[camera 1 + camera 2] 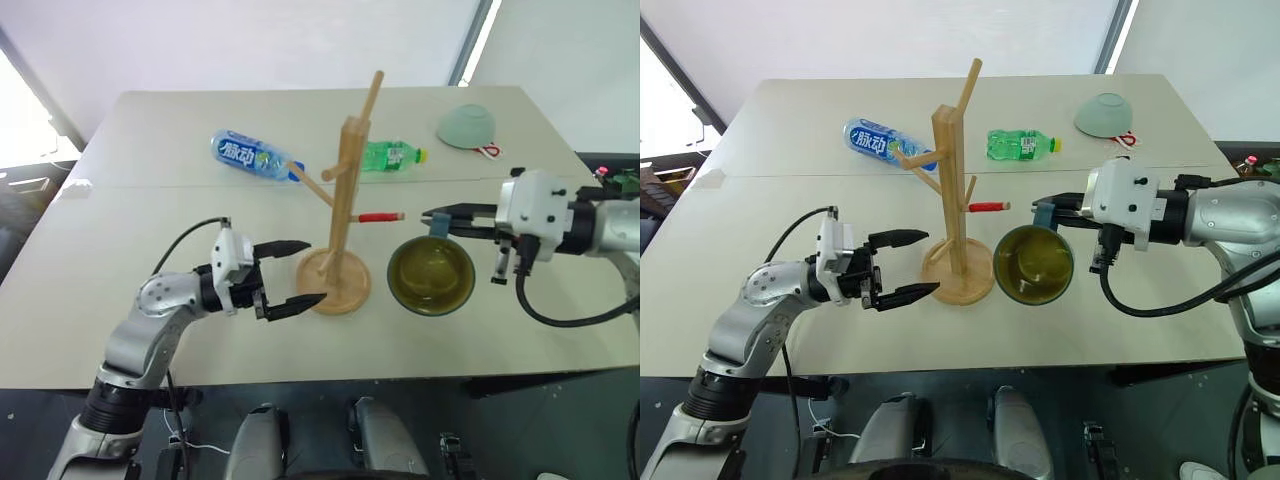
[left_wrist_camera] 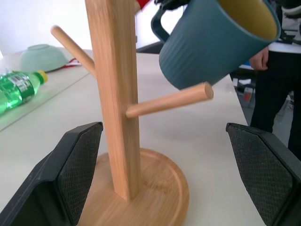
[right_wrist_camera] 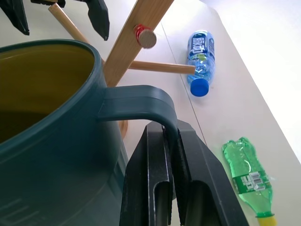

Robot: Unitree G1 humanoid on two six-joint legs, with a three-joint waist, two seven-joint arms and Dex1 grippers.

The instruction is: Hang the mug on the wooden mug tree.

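The wooden mug tree (image 1: pixel 345 200) stands upright mid-table on its round base, with a red-tipped peg (image 1: pixel 378 216) pointing right. My right gripper (image 1: pixel 432 221) is shut on the handle (image 3: pixel 136 101) of the grey-blue mug (image 1: pixel 431 275). The mug hangs tilted just right of the tree, off the table, its olive-yellow inside facing up and toward me. In the left wrist view the mug (image 2: pixel 216 42) sits above a lower peg (image 2: pixel 169 101) without touching it. My left gripper (image 1: pixel 315 271) is open, its fingers either side of the tree's base on the left.
A blue-labelled bottle (image 1: pixel 250 155) lies behind the tree to the left and a green bottle (image 1: pixel 390 155) behind it to the right. A pale green bowl (image 1: pixel 467 126) rests upside down at the far right. A person (image 2: pixel 277 94) stands past the table's edge.
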